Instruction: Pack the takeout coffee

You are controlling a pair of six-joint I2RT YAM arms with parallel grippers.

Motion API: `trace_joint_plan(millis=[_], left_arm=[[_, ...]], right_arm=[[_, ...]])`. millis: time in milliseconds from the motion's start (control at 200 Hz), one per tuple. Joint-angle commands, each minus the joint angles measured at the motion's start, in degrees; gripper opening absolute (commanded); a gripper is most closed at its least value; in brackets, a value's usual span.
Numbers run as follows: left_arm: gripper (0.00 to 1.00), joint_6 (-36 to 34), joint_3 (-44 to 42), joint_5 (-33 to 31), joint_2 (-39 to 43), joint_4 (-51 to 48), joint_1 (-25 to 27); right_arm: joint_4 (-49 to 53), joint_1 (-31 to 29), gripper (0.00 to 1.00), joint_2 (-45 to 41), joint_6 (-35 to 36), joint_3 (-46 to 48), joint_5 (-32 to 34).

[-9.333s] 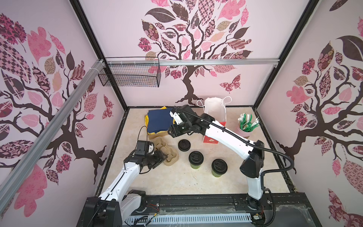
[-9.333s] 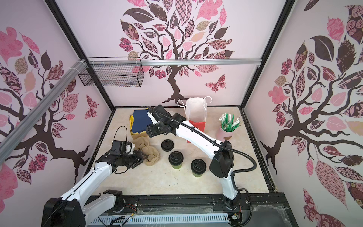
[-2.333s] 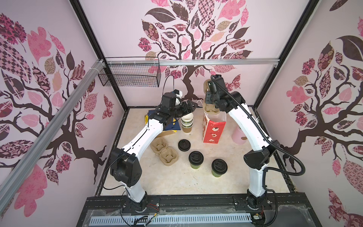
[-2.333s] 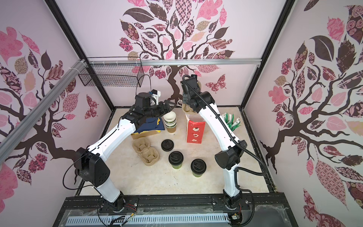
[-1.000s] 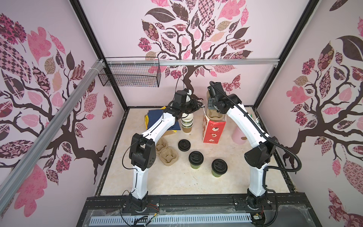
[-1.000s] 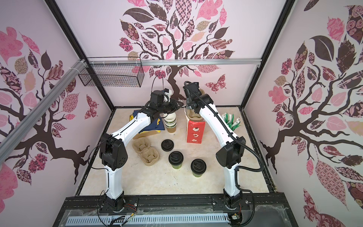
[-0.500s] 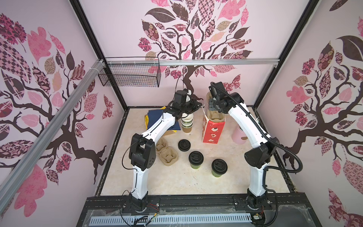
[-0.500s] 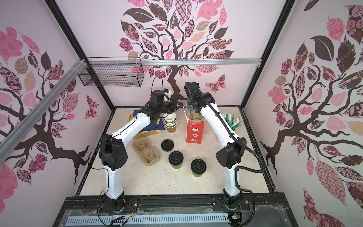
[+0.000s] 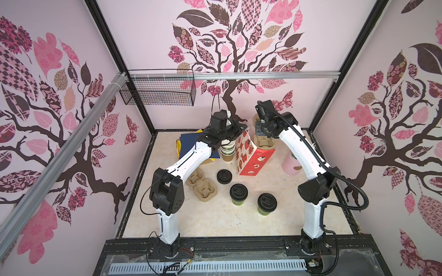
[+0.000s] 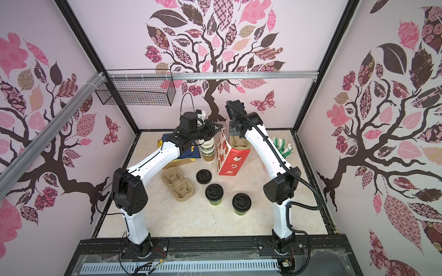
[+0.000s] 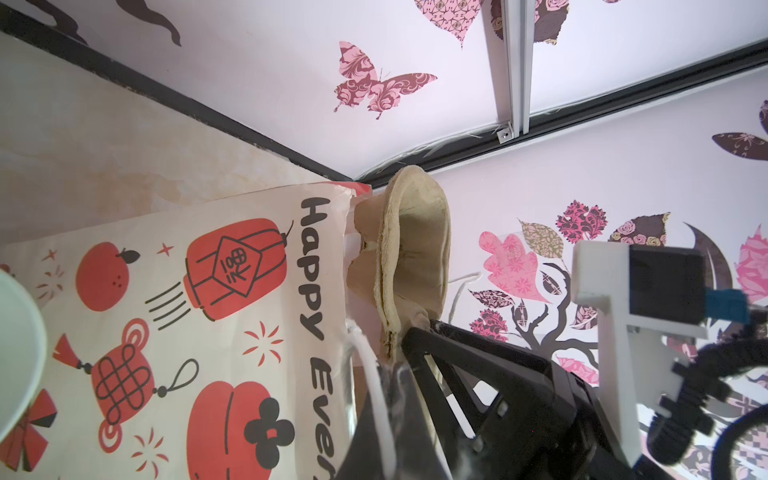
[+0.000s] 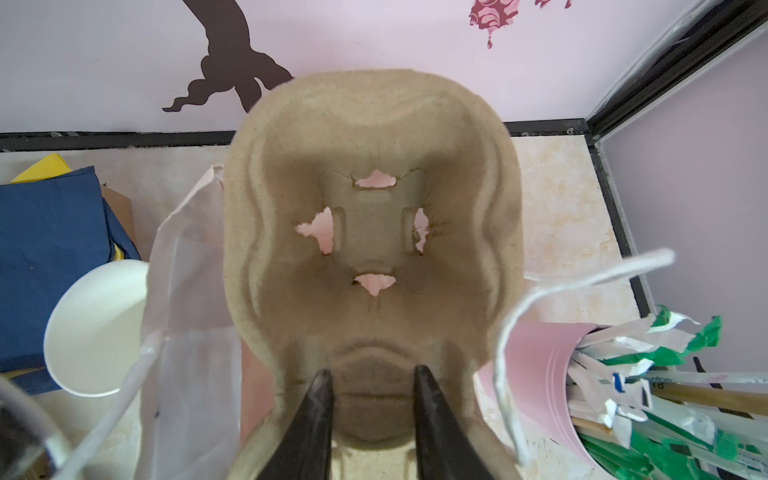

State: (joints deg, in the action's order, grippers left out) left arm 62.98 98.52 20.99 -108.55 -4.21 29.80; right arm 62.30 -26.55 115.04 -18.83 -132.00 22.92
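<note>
Two green takeout coffee cups with black lids stand on the table, one (image 9: 238,194) (image 10: 214,194) left of the other (image 9: 267,203) (image 10: 241,203); neither gripper is near them. At the back stands a red-and-white paper bag (image 9: 251,153) (image 10: 229,157) (image 11: 208,311). My left gripper (image 9: 241,126) (image 10: 218,126) (image 11: 399,357) is shut on the bag's top edge by its white cord handle (image 11: 372,374). My right gripper (image 9: 262,130) (image 10: 235,133) (image 12: 374,395) is shut on a brown pulp cup carrier (image 9: 264,142) (image 12: 374,208) held upright over the bag's mouth.
A second pulp carrier (image 9: 202,186) and a loose black lid (image 9: 224,176) lie left of the cups. A stack of brown cups (image 9: 227,150) stands beside the bag, with blue and yellow cloth (image 9: 191,143) behind. A pink holder of stirrers (image 12: 536,365) is right of the bag.
My left gripper has shut on the bag's top edge, and that side of the bag now leans outward. The right gripper with the carrier has moved over to the bag.
</note>
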Motion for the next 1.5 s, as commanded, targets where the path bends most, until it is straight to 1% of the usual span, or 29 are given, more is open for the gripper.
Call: trace_joint_plan(millis=[0, 165, 270, 520, 690, 790, 895, 980, 1115, 1240, 1370, 1495], left_arm=[[0.0, 5.0, -3.8, -1.2, 1.7, 4.0, 0.5], [0.0, 8.1, -7.1, -1.9, 2.3, 6.6, 0.5], [0.0, 8.7, -8.4, -2.7, 2.9, 7.4, 0.5], [0.0, 9.7, -10.0, -4.2, 4.0, 7.7, 0.5], [0.0, 10.2, -10.7, -4.6, 4.3, 8.4, 0.5], [0.0, 11.5, -10.8, -4.2, 3.9, 9.8, 0.5], [0.0, 14.0, -11.3, -3.6, 3.7, 13.0, 0.9], [0.0, 17.5, -12.7, -3.7, 3.5, 19.3, 1.6], [0.0, 21.6, -13.8, -4.7, 2.5, 25.3, 3.3], [0.0, 24.4, -15.0, -6.3, 1.8, 28.8, 4.4], [0.0, 27.0, -14.4, -7.9, -0.2, 32.6, 6.4], [0.0, 28.5, -14.8, -9.0, -1.3, 34.9, 7.3]], right_arm=[[0.2, 0.2, 0.08, 1.5, -1.7, -1.6, 0.1], [-0.6, 0.2, 0.08, 1.5, -3.2, -1.0, -2.4], [-1.7, 0.2, 0.07, 0.7, -4.4, 0.7, -3.0], [-5.6, 0.2, 0.07, -1.6, -8.6, 6.0, -6.2], [-7.8, 0.2, 0.06, -2.5, -9.9, 9.3, -7.9], [-7.4, 0.2, 0.06, -2.6, -9.8, 9.3, -7.3], [-6.4, 0.5, 0.06, -3.6, -9.0, 9.5, -6.3], [-5.2, 1.1, 0.07, -4.9, -8.5, 10.1, -6.2], [-3.6, 1.9, 0.06, -8.0, -8.2, 13.0, -6.3], [-1.5, 2.5, 0.07, -10.3, -8.1, 13.8, -5.6], [0.7, 3.5, 0.06, -12.2, -7.9, 14.5, -5.4], [1.5, 3.8, 0.06, -13.8, -8.8, 15.3, -6.8]])
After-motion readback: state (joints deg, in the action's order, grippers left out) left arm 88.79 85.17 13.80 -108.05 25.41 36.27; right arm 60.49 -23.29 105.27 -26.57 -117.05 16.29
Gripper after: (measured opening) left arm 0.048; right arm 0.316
